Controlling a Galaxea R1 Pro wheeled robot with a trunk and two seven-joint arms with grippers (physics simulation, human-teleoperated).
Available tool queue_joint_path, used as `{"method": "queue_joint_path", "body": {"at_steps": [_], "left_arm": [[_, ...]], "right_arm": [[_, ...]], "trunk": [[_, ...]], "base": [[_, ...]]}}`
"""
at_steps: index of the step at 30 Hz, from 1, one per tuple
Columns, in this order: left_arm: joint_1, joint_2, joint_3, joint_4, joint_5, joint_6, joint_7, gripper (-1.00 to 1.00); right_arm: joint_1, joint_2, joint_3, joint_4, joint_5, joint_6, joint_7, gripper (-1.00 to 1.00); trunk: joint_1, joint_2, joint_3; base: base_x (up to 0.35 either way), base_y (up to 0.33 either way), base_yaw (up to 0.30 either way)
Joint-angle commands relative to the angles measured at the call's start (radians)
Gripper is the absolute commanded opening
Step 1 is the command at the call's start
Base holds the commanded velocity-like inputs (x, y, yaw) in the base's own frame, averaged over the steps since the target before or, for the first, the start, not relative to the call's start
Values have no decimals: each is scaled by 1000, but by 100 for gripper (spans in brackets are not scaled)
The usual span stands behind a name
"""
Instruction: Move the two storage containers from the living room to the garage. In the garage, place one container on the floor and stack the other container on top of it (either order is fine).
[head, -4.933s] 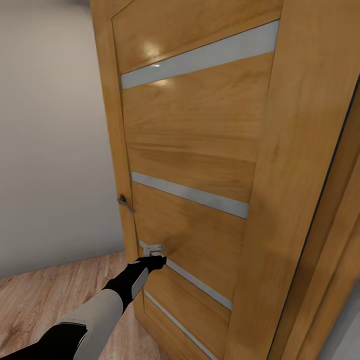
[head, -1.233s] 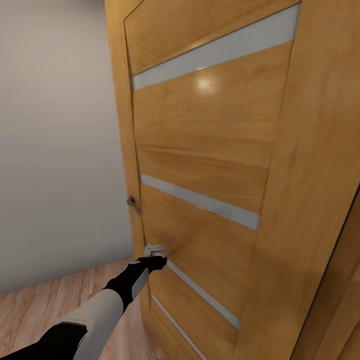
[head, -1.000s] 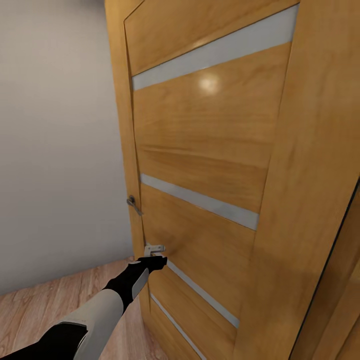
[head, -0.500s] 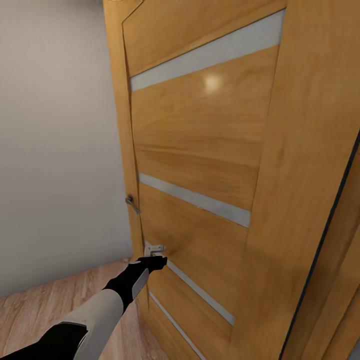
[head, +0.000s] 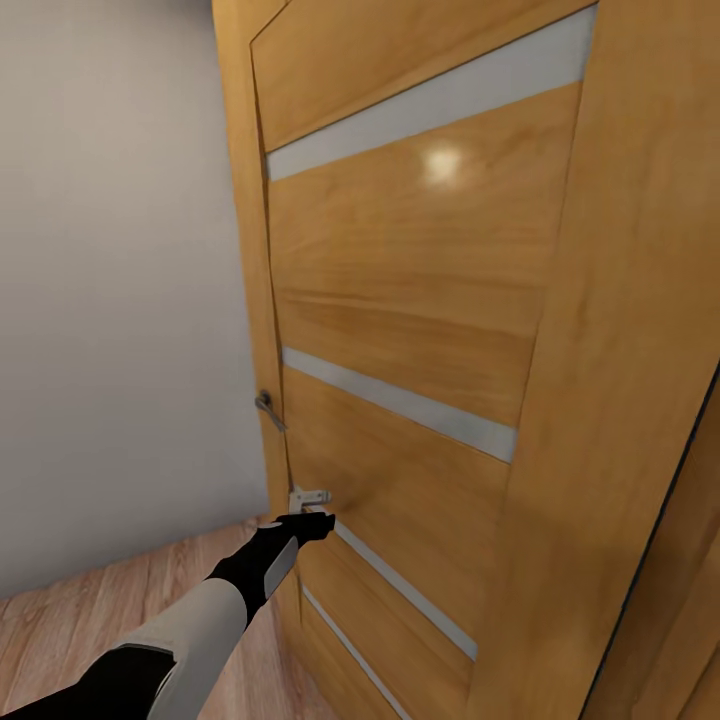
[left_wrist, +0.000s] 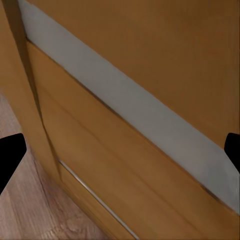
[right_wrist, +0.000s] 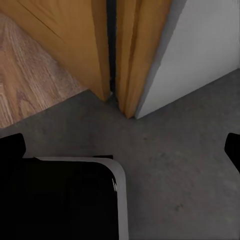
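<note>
The two storage containers are out of view. My left arm reaches forward, and my left gripper (head: 318, 520) hangs in front of the lower part of a wooden door (head: 420, 300). In the left wrist view the left gripper (left_wrist: 120, 155) is open, its black fingertips (left_wrist: 10, 155) far apart, with only the door panel and a frosted glass strip (left_wrist: 125, 110) between them. My right gripper (right_wrist: 120, 145) is open and empty above dark grey concrete floor (right_wrist: 175, 155).
The door has frosted strips and a metal handle (head: 268, 408) on its edge. A plain grey wall (head: 110, 300) stands to the left above light wood-plank flooring (head: 90, 620). The right wrist view shows the door frame's foot (right_wrist: 125, 65), a white wall (right_wrist: 200, 45) and part of my base (right_wrist: 60, 200).
The whole picture has swung slightly back and forth, so the camera has moved. My left gripper stays at the same spot in the head view.
</note>
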Motion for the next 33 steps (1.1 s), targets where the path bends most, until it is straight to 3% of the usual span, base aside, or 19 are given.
{"method": "queue_joint_path", "body": {"at_steps": [1, 33], "left_arm": [[-1, 0, -3, -4, 10, 5, 3, 100], [-1, 0, -4, -4, 10, 5, 3, 100]], "right_arm": [[0, -1, 8, -2, -10, -1, 4, 100], [0, -1, 6, -2, -11, -1, 5, 100]], "trunk": [[0, -1, -1], [0, -1, -1]], "base": [[84, 59, 0], [52, 3, 0]]}}
